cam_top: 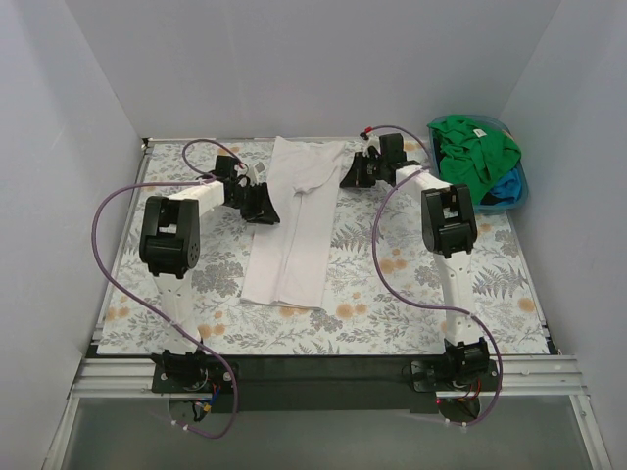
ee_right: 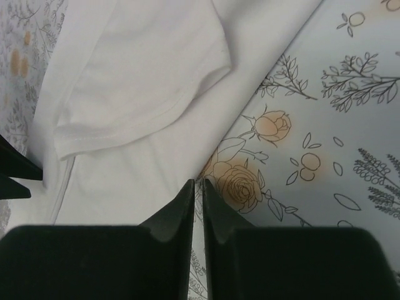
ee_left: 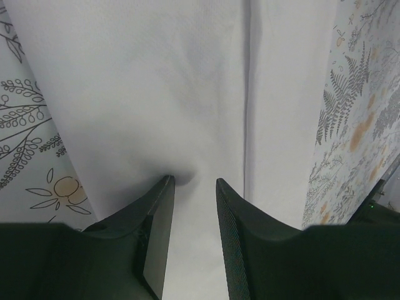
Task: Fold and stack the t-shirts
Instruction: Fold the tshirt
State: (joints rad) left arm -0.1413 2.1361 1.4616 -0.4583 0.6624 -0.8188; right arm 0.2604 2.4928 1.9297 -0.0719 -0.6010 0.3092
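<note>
Shirt: the white t-shirt (cam_top: pixel 292 230) lies in the middle of the floral table cloth (cam_top: pixel 402 274) as a long narrow strip, sides turned in, running away from the arm bases.
Sleeve: in the right wrist view the sleeve (ee_right: pixel 144 81) sits folded over the body, hem showing, a bit slack.
Left pincer: the left gripper (ee_left: pixel 192 182) is at the strip's left edge, jaws part-way in with white cloth flat beneath the tips. That reads as no pinch yet on the shirt.
Right pincer: the right gripper (ee_right: pixel 198 182) has its jaws all but together, tips right on the shirt's right edge where it meets the table cloth. I cannot tell whether any cloth is nipped.
Waiting pile: the green t-shirt (cam_top: pixel 475 147) and blue t-shirt (cam_top: pixel 505 186) are bundled in the bin (cam_top: pixel 522 196) at the far right, well apart from the work.
Step in hand: looks like the crosswise fold of the strip.
How to do it well: both sides need an equal bite through all layers. Lift level, carry the end straight along the strip, and lay it edge to edge.
Watch for: a one-sided grip skews the fold and lets the sleeve slide out.
</note>
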